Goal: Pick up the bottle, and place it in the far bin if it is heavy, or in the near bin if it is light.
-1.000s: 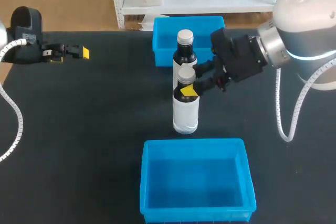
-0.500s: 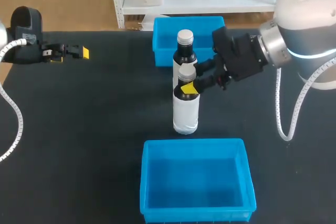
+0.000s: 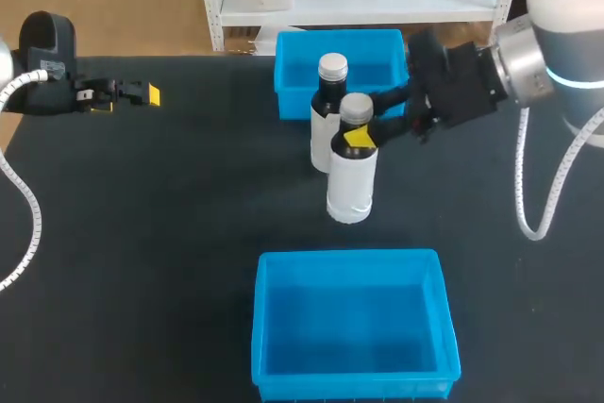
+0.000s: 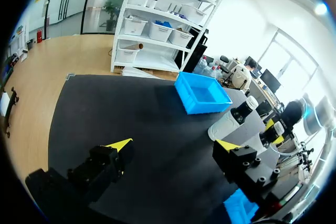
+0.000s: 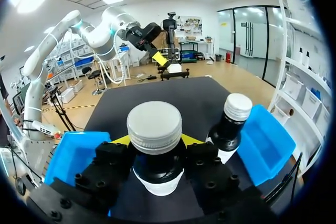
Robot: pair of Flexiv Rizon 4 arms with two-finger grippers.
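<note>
My right gripper [image 3: 363, 131] is shut on the neck of a dark bottle [image 3: 351, 172] with a white label and a grey cap, which hangs slightly above the table between the two bins. In the right wrist view that bottle [image 5: 155, 129] sits between the yellow-tipped fingers. A second, similar bottle [image 3: 327, 101] stands just behind it, in front of the far blue bin [image 3: 293, 40]. The near blue bin [image 3: 354, 327] lies in front of the held bottle and has nothing in it. My left gripper [image 4: 173, 145] is open and holds nothing, at the table's far left [image 3: 142, 94].
The black table [image 3: 170, 233] stretches wide to the left of the bins. In the right wrist view the standing bottle [image 5: 231, 124] is beside my gripper, with the far bin [image 5: 265, 142] behind it and the near bin [image 5: 76, 156] on the other side.
My right gripper has lifted the held bottle and carried it a little to the right. The other bottle and the left arm have not moved.
</note>
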